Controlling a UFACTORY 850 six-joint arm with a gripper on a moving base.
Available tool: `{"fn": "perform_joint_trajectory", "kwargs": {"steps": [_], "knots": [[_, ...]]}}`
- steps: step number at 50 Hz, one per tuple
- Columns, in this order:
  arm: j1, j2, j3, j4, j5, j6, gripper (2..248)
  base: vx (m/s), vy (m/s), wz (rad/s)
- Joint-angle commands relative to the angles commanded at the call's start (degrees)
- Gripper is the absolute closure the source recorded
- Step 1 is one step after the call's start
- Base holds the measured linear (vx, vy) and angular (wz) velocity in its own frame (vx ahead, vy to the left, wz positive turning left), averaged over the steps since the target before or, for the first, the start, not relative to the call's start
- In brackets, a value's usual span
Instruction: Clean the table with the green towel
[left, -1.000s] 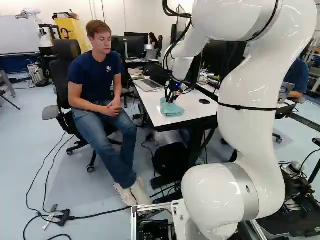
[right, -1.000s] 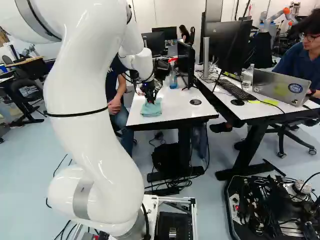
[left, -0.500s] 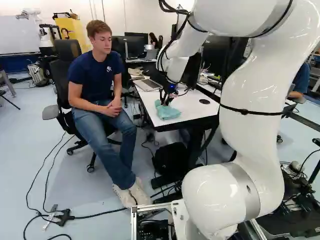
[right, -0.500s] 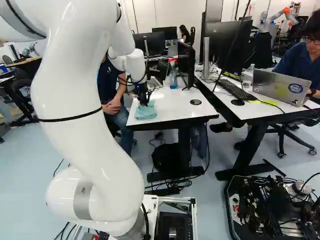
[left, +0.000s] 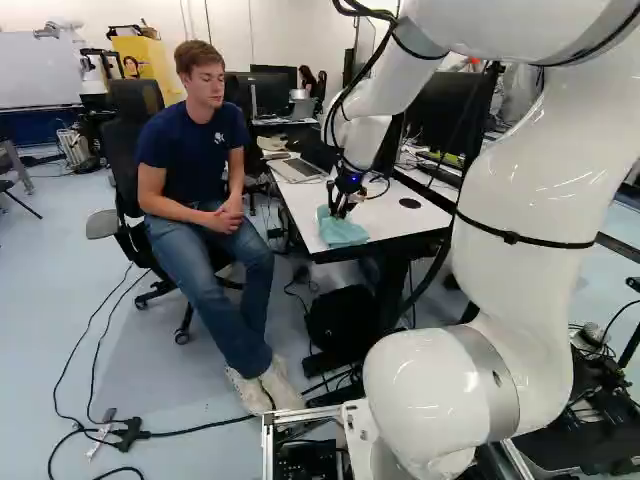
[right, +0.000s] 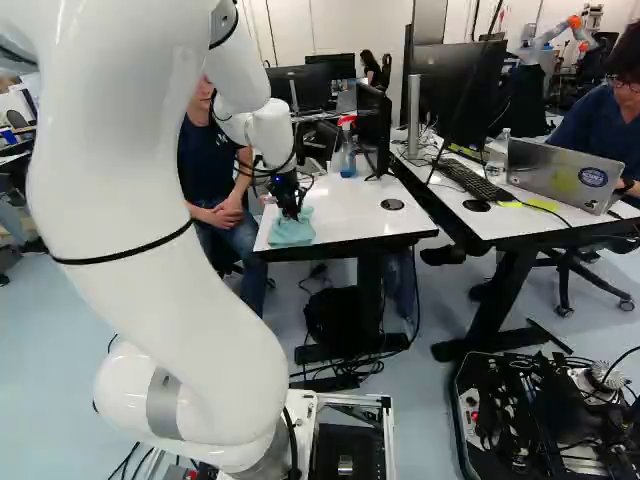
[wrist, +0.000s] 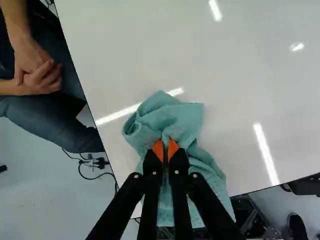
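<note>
I count two fingers (wrist: 151, 167) of mine, two orange pads (wrist: 158, 150), one green towel (wrist: 182, 115), one spray bottle (right: 347, 160), one black bag (left: 342, 318), two near white-topped desks (right: 345, 222) and two round black discs (right: 392, 204) on them.

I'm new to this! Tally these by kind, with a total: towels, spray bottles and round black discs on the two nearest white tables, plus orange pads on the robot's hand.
Green towel: 1
Spray bottle: 1
Round black discs: 2, one on each table
Orange pads: 2
Total: 6
</note>
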Motion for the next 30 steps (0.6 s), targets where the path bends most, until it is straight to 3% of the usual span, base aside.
{"fn": "perform_joint_trajectory", "kwargs": {"steps": [30], "knots": [[-6.7,0.9,1.0,0.0,0.0,0.0,219,0.000,0.000,0.000]]}}
